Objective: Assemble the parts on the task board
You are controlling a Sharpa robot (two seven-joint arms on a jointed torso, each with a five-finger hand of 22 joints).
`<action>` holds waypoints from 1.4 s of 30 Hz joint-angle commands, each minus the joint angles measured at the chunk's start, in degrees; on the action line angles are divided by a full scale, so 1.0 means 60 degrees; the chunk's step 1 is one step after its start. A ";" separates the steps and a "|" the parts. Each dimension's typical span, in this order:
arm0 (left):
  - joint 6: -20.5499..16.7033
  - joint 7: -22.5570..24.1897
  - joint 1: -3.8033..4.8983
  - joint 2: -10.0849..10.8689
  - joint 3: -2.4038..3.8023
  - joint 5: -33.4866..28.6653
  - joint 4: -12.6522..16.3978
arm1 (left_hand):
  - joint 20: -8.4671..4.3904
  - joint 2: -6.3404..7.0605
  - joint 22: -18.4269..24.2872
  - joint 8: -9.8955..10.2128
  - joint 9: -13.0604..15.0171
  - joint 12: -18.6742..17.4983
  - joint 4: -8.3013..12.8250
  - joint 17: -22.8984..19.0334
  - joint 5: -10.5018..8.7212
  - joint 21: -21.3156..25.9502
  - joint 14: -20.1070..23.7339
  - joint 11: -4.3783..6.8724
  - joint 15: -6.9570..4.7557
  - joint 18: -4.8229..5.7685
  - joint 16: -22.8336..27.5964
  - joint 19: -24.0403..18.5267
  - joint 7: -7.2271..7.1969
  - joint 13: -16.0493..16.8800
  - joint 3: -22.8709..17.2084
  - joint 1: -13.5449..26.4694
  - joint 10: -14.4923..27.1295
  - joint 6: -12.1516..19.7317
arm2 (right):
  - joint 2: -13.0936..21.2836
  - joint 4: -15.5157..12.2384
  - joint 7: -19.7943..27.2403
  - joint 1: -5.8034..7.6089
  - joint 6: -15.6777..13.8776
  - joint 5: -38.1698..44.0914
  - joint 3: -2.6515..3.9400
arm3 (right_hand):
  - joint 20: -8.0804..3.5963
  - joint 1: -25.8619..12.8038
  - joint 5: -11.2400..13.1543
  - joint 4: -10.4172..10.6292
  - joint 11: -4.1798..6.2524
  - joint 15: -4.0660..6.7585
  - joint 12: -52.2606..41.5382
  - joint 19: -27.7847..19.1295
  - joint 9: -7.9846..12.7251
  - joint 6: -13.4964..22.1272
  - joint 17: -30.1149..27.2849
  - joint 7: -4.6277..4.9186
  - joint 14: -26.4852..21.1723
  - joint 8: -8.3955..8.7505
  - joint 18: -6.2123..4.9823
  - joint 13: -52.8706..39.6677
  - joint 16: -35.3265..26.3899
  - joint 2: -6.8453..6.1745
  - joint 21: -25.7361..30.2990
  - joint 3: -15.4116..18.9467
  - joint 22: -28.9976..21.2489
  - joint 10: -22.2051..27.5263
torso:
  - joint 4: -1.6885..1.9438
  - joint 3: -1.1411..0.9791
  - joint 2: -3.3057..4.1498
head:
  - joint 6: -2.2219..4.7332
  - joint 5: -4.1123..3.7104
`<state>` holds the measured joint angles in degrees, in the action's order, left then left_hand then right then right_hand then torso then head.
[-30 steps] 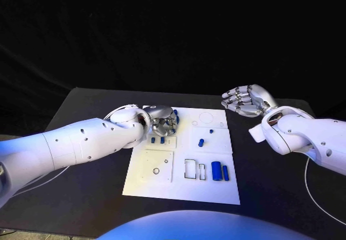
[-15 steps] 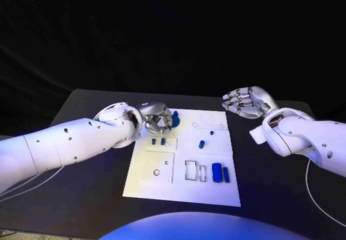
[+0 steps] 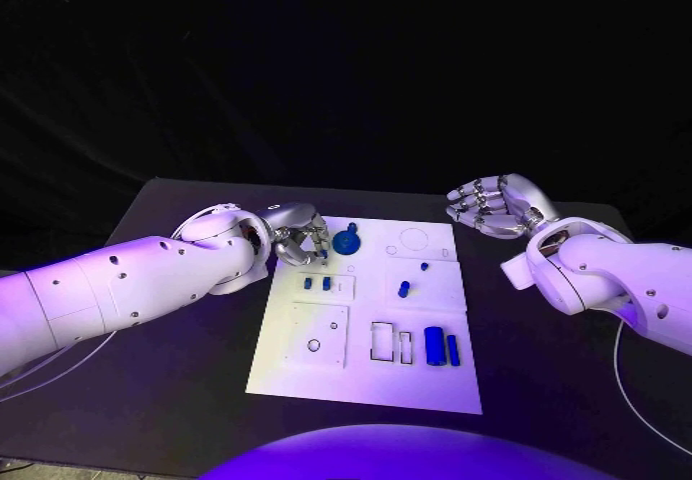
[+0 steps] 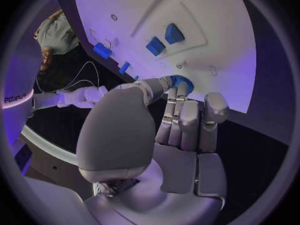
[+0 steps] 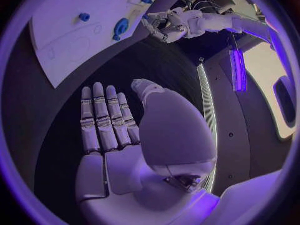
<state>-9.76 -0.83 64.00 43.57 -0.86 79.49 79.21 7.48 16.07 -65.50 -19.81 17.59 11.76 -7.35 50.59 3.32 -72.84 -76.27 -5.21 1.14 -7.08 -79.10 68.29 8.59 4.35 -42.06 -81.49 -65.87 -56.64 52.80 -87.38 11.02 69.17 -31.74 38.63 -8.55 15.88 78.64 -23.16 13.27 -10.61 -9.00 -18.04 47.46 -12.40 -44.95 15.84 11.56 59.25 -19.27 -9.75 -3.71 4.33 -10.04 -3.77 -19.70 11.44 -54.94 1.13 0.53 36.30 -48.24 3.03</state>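
**Left hand at the round blue part on the board's far left corner**

The left hand (image 3: 299, 243), silver and many-fingered, sits at the far left corner of the flat white task board (image 3: 325, 370). In the left wrist view its fingertips (image 4: 180, 91) are beside the round blue disc-shaped part (image 4: 182, 81), with the thumb close to them; the part is neither pinched nor touched. In the head view that round blue part (image 3: 346, 241) stands on the board just beside the hand's fingers.

Moving right across the board, two small blue block parts (image 3: 316, 283) sit side by side in a recess just nearer the robot than the hand. Near the board's middle lie a tiny blue peg (image 3: 424, 267) and a short blue pin (image 3: 404, 289). Towards the near right corner, two long blue cylindrical parts (image 3: 441, 346) lie parallel, next to rectangular outlined slots (image 3: 389, 340).

Further right, off the board and well apart from every part, the right hand (image 3: 490, 205) hovers above the black table (image 3: 173, 400). The right wrist view shows its fingers (image 5: 103, 117) extended, side by side, thumb apart, holding nothing.
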 commanded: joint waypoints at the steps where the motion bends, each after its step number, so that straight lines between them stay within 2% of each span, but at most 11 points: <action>1: 0.0319 -0.0107 0.0001 -0.0016 0.0006 0.0013 -0.0030 | -0.0029 -0.0010 0.0011 0.0044 0.0013 -0.0032 -0.0022 -0.0011 -0.0007 -0.0013 -0.0032 -0.0011 0.0021 0.0077 0.0016 0.0053 0.0016 0.0009 0.0020 0.0077 -0.0078 -0.0055 | -0.0001 -0.0010 0.0090 -0.0007 0.0092 0.0108 0.0001 | -0.0019 -0.0113 0.0038 0.0011 -0.0006 0.0045 0.0053 0.0076 0.0008 -0.0073 -0.0008 0.0442 0.0038 0.0019 -0.0132 0.0010 -0.0016 -0.0006 0.0004 -0.0062 -0.0009 -0.0061 | 0.0001 0.0003 0.0007 | 0.0005 0.0011; 13: 0.0518 -0.0130 -0.0006 -0.0196 -0.0026 0.0209 -0.0320 | -0.0033 0.0015 0.0053 0.0067 0.0018 -0.0102 -0.0045 -0.0073 -0.0015 0.0024 -0.0006 -0.0014 0.0024 0.0068 0.0044 0.0017 0.0014 0.0013 0.0067 0.0133 -0.0113 -0.0055 | -0.0011 -0.0010 0.0095 -0.0016 0.0096 0.0108 0.0001 | -0.0019 -0.0113 0.0038 0.0011 -0.0006 0.0045 0.0053 0.0076 0.0008 -0.0073 -0.0008 0.0442 0.0038 0.0019 -0.0132 0.0010 -0.0016 -0.0006 0.0004 -0.0062 -0.0009 -0.0061 | -0.0017 -0.0003 0.0016 | -0.0004 0.0031; 23: 0.0579 -0.0152 -0.0008 -0.0266 -0.0034 0.0230 -0.0359 | -0.0034 0.0007 0.0053 0.0069 0.0019 -0.0110 -0.0046 -0.0079 -0.0013 0.0026 -0.0004 -0.0011 0.0023 0.0069 0.0047 0.0017 0.0012 0.0015 0.0068 0.0133 -0.0122 -0.0058 | -0.0015 -0.0012 0.0098 -0.0021 0.0095 0.0108 0.0001 | -0.0019 -0.0113 0.0038 0.0011 -0.0006 0.0045 0.0053 0.0076 0.0008 -0.0073 -0.0008 0.0442 0.0038 0.0019 -0.0132 0.0010 -0.0016 -0.0006 0.0004 -0.0062 -0.0009 -0.0061 | -0.0016 -0.0005 0.0012 | -0.0015 0.0016; 42: 0.1171 -0.0446 -0.0007 -0.0306 -0.0046 0.0320 -0.0386 | -0.0034 0.0006 0.0111 0.0084 0.0021 -0.0148 -0.0035 -0.0138 -0.0015 0.0071 0.0023 -0.0007 0.0020 0.0055 0.0069 -0.0034 0.0007 0.0018 0.0076 0.0124 -0.0137 -0.0054 | 0.0000 -0.0027 0.0099 -0.0022 0.0083 0.0108 0.0001 | -0.0019 -0.0113 0.0038 0.0011 -0.0006 0.0045 0.0053 0.0076 0.0008 -0.0073 -0.0008 0.0442 0.0038 0.0019 -0.0132 0.0010 -0.0016 -0.0006 0.0004 -0.0062 -0.0009 -0.0061 | -0.0021 -0.0003 0.0017 | -0.0035 0.0015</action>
<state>-4.75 -2.90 63.96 41.88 -1.13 81.06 76.80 7.48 16.37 -64.86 -19.61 17.64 11.21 -7.59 49.73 3.32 -72.61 -76.26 -5.12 1.14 -7.09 -78.87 68.29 8.59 4.38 -41.81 -81.20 -66.37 -56.63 52.80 -87.44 11.07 69.06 -31.74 38.63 -8.55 15.88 78.64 -23.16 13.28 -10.61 -9.00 -18.04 47.46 -12.42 -44.94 15.85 11.56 59.25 -19.27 -9.75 -3.71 4.33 -10.04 -3.77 -19.69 11.45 -54.94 1.02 0.49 36.39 -48.40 3.13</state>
